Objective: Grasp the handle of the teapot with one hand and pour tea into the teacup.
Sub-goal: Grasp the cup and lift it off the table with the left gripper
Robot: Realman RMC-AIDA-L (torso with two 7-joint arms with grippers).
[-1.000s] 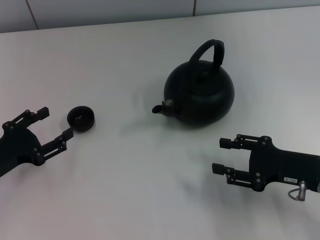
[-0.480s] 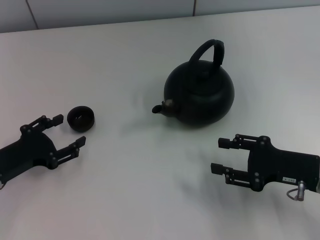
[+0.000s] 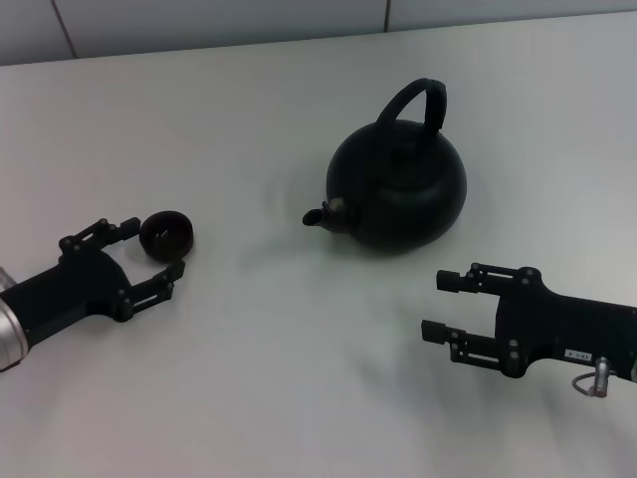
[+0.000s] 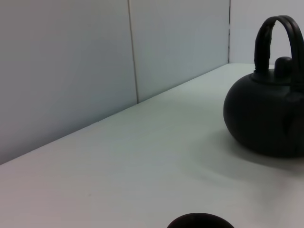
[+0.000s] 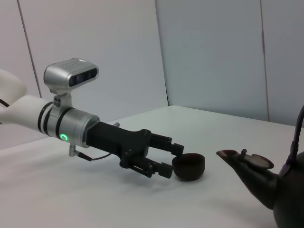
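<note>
Pouring is not begun: left gripper (image 3: 154,247), fingers spread, is bracketing the tiny round black teacup (image 3: 167,235); right gripper (image 3: 445,307), open and empty, is waiting just before the untouched matte-black round teapot (image 3: 398,184).

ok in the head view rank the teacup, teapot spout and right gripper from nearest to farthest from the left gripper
1. teacup, between the open fingers of the left gripper.
2. spout of the teapot, toward the middle.
3. right gripper, far right, open.

The left claw (image 3: 156,247) is advancing with fingers spread, and the teacup (image 3: 167,235), previously beyond its fingertips, is now sitting between them.
</note>
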